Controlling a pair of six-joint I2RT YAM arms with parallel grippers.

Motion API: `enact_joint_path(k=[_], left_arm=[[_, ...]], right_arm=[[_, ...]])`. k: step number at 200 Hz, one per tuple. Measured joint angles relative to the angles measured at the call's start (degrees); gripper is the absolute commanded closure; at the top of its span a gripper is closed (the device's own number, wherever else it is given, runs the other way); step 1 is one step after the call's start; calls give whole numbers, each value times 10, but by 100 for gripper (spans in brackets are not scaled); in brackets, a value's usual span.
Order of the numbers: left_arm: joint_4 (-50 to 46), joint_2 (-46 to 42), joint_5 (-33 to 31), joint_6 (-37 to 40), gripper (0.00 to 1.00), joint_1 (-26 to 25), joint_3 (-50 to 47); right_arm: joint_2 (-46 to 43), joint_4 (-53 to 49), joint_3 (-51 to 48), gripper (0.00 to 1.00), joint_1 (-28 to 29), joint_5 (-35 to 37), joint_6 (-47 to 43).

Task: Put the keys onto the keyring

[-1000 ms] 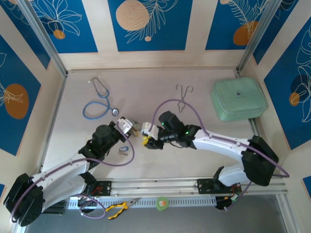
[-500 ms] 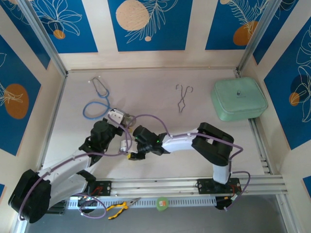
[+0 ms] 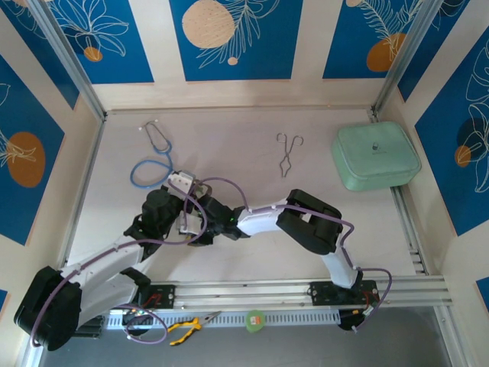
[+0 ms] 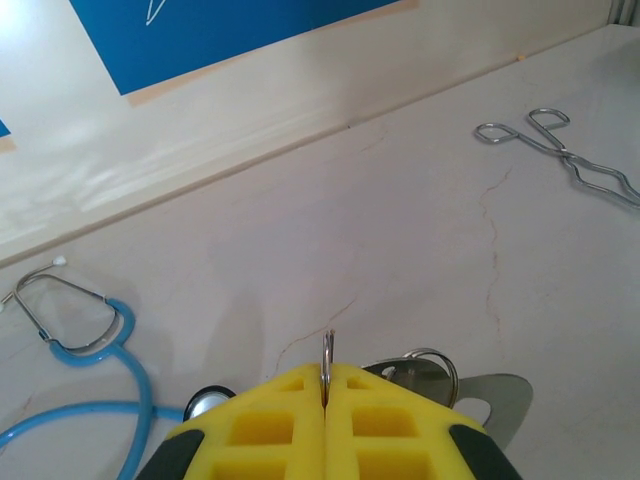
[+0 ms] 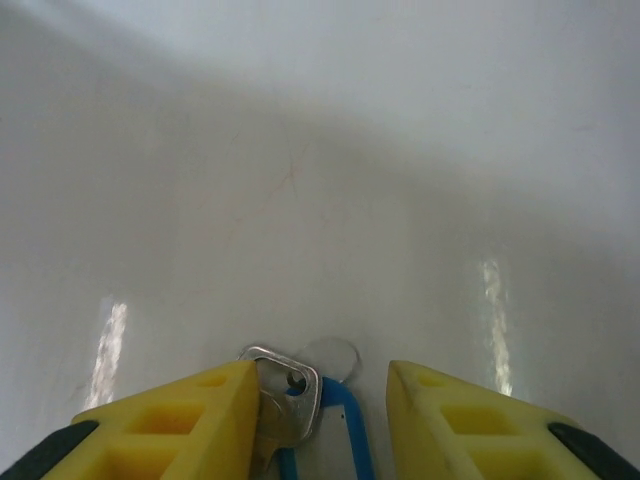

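Note:
My left gripper (image 4: 326, 378) is shut on the keyring (image 4: 326, 352), a thin metal ring that stands edge-on between the yellow fingers. A smaller ring and a flat silvery piece (image 4: 440, 372) hang just to its right. In the top view the left gripper (image 3: 197, 186) is held left of centre. Just in front of it is the right gripper (image 3: 192, 223). My right gripper (image 5: 320, 372) is open and points down at the table. A silver key (image 5: 292, 398) with a blue plastic part (image 5: 345, 425) lies between its jaws, against the left finger.
A blue stethoscope (image 3: 153, 157) lies at the back left, close to the left gripper. Thin metal forceps (image 3: 288, 153) lie at the back centre. A mint green case (image 3: 376, 155) sits at the back right. Yellow-handled pliers (image 3: 187, 327) rest on the front rail.
The right arm has swung left across the table to just in front of the left gripper, and its jaws have widened. The left gripper has drawn slightly back and left with the ring.

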Motion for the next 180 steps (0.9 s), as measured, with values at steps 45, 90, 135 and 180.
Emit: enact_joint_path(k=[45,90,135,180], left_arm=[[-3,-1,0,-3,100,3,0],[-14,-7,12,3,100,3,0],[-19,-10,37,10,100,3,0],[-19,-5,72,18,100,3,1]], right_arm=[[5,-16,8,71,-3,-12,3],[-72,-55,-74,82,-28,-19,-10],[-178,-148,-165,85,-76,-9,-31],[-251,-206,-190,71,-109,-7,22]])
